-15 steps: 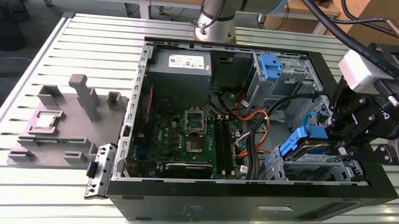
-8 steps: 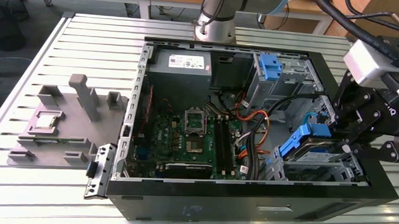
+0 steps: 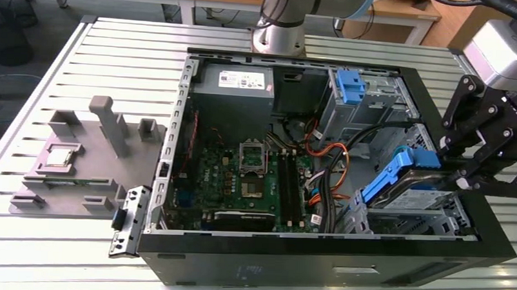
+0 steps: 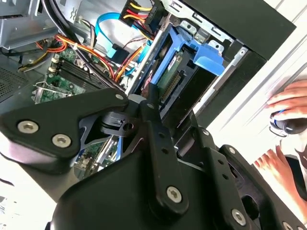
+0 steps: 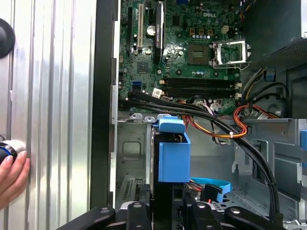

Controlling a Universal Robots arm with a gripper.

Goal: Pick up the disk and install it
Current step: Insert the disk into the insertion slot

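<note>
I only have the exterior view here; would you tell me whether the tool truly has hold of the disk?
Observer: Yes. In the first wrist view the tool clamps the disk from both sides, with its blue end tab pointing away from the tool.
Operator: Thank you. Is anything beside the computer that I should know of?
Observer: A person's hand rests on the slatted table, just outside the case wall; it is in both wrist views.
</note>
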